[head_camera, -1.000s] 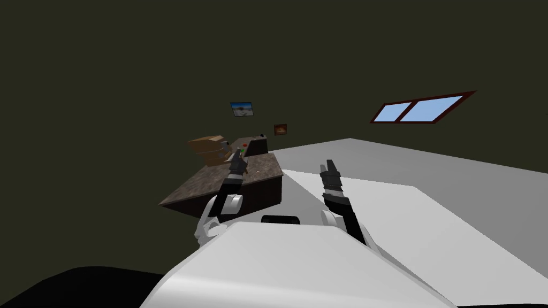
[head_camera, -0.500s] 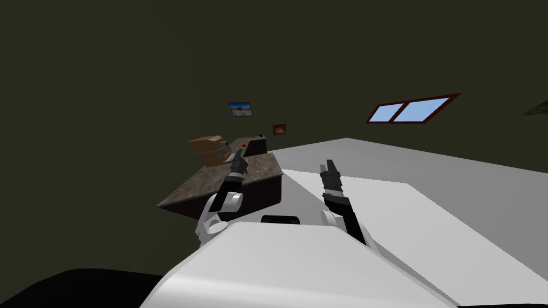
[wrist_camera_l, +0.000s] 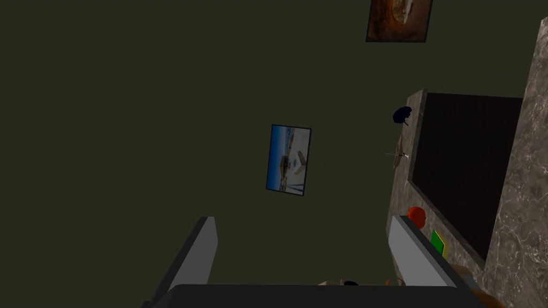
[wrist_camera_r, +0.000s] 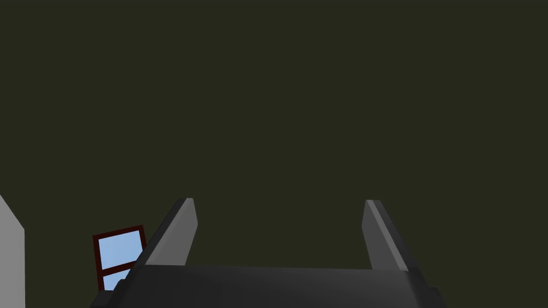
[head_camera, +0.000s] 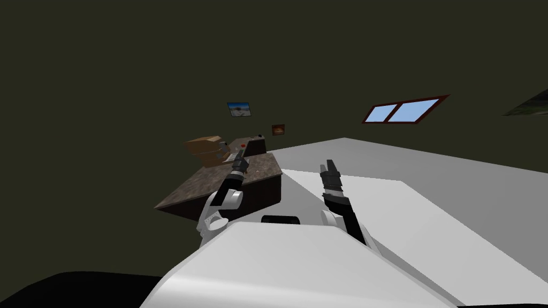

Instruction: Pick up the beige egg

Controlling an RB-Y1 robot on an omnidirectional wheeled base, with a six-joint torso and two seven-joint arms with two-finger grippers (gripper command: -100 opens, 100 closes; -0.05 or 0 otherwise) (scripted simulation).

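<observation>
- As the left gripper (head_camera: 241,154) reaches further over the counter (head_camera: 203,190), its fingers stand apart, empty.
- Right gripper (head_camera: 328,163): apart, idle.
- Beige egg: grasp not begun; approach only.

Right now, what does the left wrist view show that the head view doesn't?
The left wrist view adds the green block beside the red ball, and that the left gripper is open. The head view adds the brown box, the window and the right gripper. Both share the marbled counter, the red ball, the blue picture and the brown picture.
</observation>
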